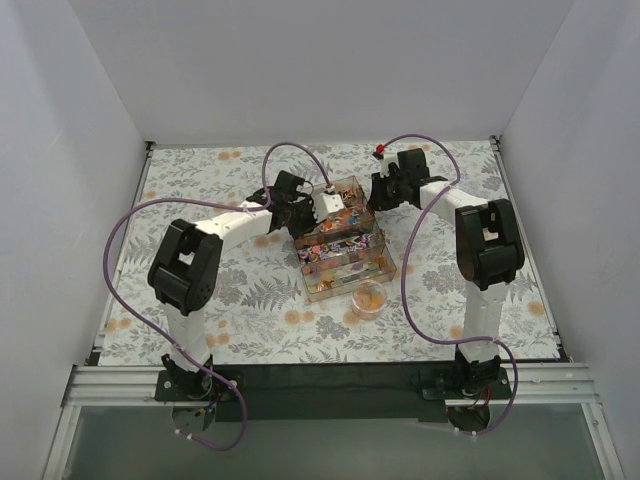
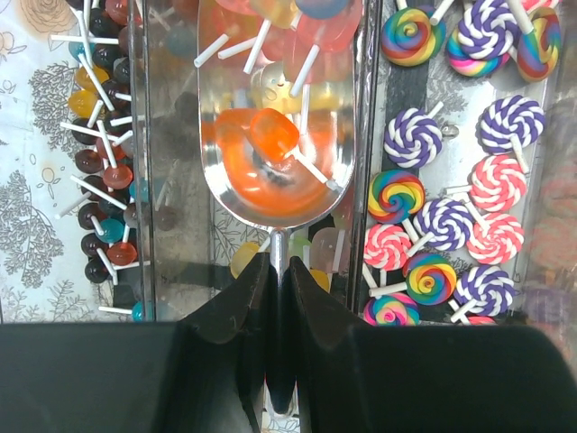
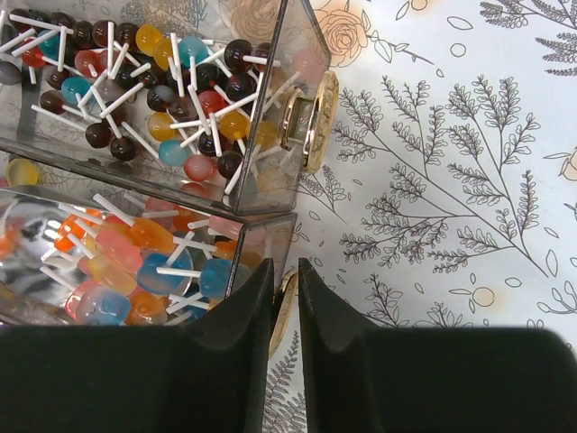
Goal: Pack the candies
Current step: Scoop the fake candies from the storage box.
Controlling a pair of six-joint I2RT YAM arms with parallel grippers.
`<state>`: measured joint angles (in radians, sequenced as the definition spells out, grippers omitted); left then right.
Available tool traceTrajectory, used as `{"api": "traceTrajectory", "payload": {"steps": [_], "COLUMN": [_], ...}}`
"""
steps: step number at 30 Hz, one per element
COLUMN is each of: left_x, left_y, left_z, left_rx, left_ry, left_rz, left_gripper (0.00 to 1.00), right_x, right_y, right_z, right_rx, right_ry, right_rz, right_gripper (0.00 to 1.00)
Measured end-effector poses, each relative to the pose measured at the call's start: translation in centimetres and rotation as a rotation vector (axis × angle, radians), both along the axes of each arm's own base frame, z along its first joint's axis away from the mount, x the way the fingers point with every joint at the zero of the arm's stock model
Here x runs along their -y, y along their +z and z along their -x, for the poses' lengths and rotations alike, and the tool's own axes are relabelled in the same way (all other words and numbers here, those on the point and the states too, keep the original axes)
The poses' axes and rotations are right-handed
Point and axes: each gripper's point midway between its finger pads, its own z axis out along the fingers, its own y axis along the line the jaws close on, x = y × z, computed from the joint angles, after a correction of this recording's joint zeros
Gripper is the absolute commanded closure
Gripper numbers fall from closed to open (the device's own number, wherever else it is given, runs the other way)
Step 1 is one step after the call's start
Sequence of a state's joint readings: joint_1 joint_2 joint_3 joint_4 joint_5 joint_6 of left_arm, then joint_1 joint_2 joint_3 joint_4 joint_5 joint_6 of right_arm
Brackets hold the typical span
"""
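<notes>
Candies (image 2: pixel 397 196) fill clear box (image 3: pixel 302 54) | left jaws clenched on scoop (image 2: pixel 270 194) handle | right jaws pinching gold clasp (image 3: pixel 285 316)

The box (image 1: pixel 345 262) fills the middle of the table (image 1: pixel 200 170), with the jar (image 1: pixel 368 299) just beside it at 5 o'clock. The left arm (image 1: pixel 225 230) bars the box's 9 o'clock side and the right arm (image 1: pixel 450 205) its 2 o'clock corner, where the right gripper (image 3: pixel 287 302) pinches a gold knob (image 3: pixel 285 316). The scoop (image 2: pixel 275 171) blocks the middle compartment from above. Bare cloth lies open at 12 and 7 o'clock. Walls (image 1: pixel 60 150) close 9, 12 and 3 o'clock, and cables (image 1: pixel 120 260) loop beside each arm.
</notes>
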<state>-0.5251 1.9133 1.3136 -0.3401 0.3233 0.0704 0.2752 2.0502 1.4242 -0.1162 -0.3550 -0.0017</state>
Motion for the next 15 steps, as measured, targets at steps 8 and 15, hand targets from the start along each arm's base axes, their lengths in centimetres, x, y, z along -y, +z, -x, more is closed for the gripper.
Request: {"api": "traceTrajectory", "payload": {"steps": [8, 15], "left_x": [0.1, 0.7], "left_y": [1.3, 2.9], "left_z": [0.1, 0.1], "left_rx": [0.015, 0.036], "left_ry": [0.018, 0.008], "left_rz": [0.05, 0.093], "left_gripper": [1.0, 1.0], "right_x": [0.1, 0.1], "right_y": [0.0, 0.0], "right_z": [0.0, 0.0], "right_rx": [-0.002, -0.002], "right_ry": [-0.004, -0.005], "right_rz": [0.0, 0.0], "right_gripper": [0.75, 0.75]}}
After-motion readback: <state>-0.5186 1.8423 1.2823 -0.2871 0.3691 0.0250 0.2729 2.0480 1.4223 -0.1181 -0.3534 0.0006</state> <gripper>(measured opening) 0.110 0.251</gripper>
